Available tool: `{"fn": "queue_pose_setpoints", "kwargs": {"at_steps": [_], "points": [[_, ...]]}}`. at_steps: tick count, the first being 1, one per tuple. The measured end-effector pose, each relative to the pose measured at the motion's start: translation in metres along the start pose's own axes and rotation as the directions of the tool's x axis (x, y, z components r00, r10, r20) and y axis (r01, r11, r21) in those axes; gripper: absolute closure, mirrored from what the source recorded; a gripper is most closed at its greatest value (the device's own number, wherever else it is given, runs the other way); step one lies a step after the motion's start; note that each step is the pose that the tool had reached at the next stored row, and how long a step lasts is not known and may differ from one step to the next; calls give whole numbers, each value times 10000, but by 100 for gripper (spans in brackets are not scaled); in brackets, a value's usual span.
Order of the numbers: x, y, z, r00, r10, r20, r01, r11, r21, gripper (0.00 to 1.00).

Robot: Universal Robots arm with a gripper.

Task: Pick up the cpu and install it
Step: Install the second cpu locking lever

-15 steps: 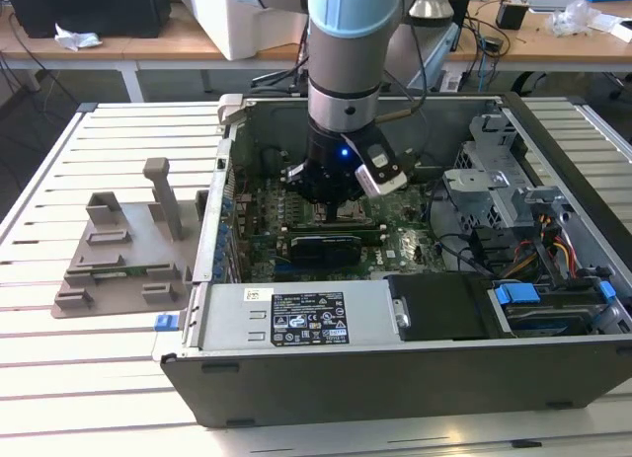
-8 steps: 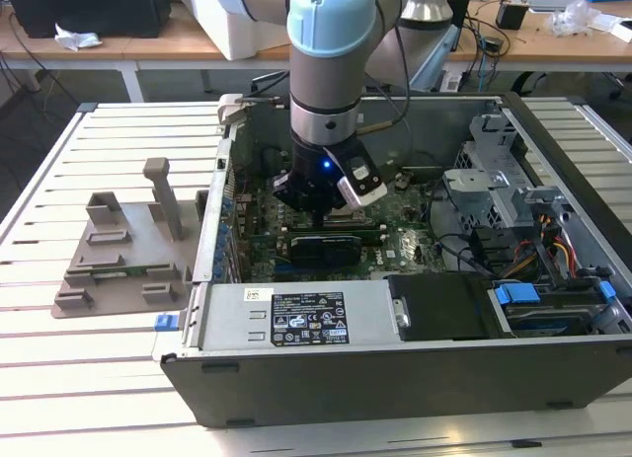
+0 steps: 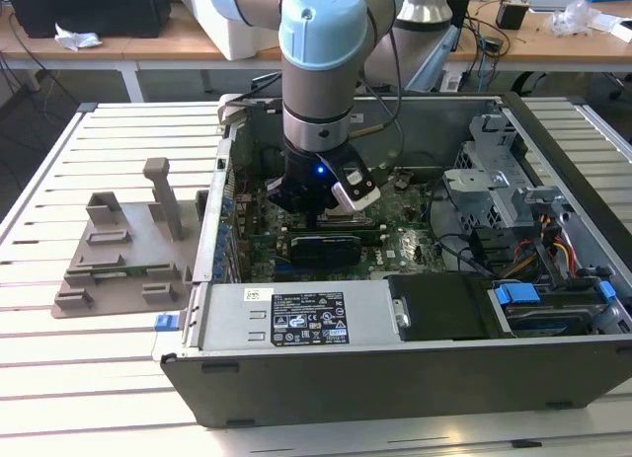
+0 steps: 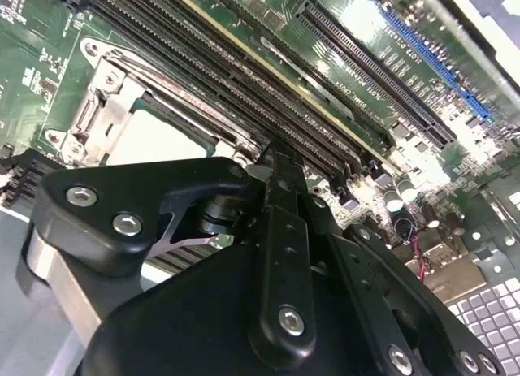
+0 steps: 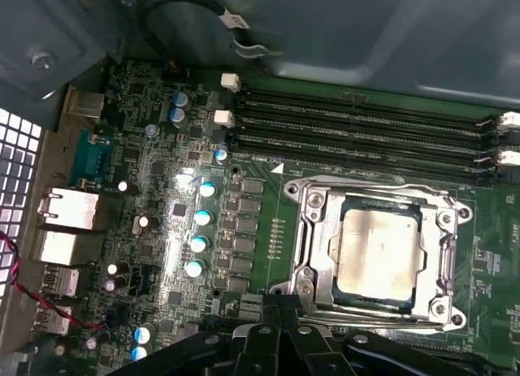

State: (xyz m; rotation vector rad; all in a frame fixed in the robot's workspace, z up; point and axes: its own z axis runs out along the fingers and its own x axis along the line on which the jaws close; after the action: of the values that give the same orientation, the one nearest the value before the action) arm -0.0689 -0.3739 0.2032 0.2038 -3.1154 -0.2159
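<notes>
The cpu [image 5: 378, 254], a small square chip with a pale silvery top, lies flat inside the dark metal-framed socket [image 5: 307, 230] on the green motherboard. The second wrist view shows the cpu [image 4: 154, 138] in the socket [image 4: 97, 108] too. My gripper [image 5: 276, 311] hovers low over the board just beside the socket's edge, shut with nothing between its fingers. In the second wrist view the gripper [image 4: 276, 155] ends next to the socket and the memory slots. In the exterior view the gripper [image 3: 318, 220] reaches down into the open computer case.
Long black memory slots [image 5: 366, 124] run along one side of the socket. Capacitors [image 5: 199, 218] and rear ports [image 5: 65, 209] lie on another side. The case wall [image 3: 395, 368] and drive bays [image 3: 513, 210] hem in the arm. A grey plastic fixture [image 3: 123, 250] stands on the slatted table at the exterior view's left.
</notes>
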Motion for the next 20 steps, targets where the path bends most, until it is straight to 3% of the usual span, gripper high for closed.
{"fn": "queue_pose_setpoints", "kwargs": {"at_steps": [2, 8, 10, 11, 12, 14, 18, 20], "points": [[-7, 24, 22, 9999, -101, 6, 101, 9999, -67, 89], [-19, 19, 33, 9999, -155, 8, 155, 9998, -140, 89], [-16, 9, -24, 9999, -153, 19, 153, 9998, -148, 89], [-16, 21, -103, 9999, -153, 18, 153, 9998, -145, 89], [-25, 52, -121, 9999, -153, 20, 153, 9998, -140, 89], [-67, 116, -113, 9999, -154, -3, 154, 9998, -89, 89], [-222, 207, -75, 9998, -133, -118, 133, 9999, -41, 89], [-322, 226, -55, 9998, -126, -172, 127, 9999, 53, 89]]}}
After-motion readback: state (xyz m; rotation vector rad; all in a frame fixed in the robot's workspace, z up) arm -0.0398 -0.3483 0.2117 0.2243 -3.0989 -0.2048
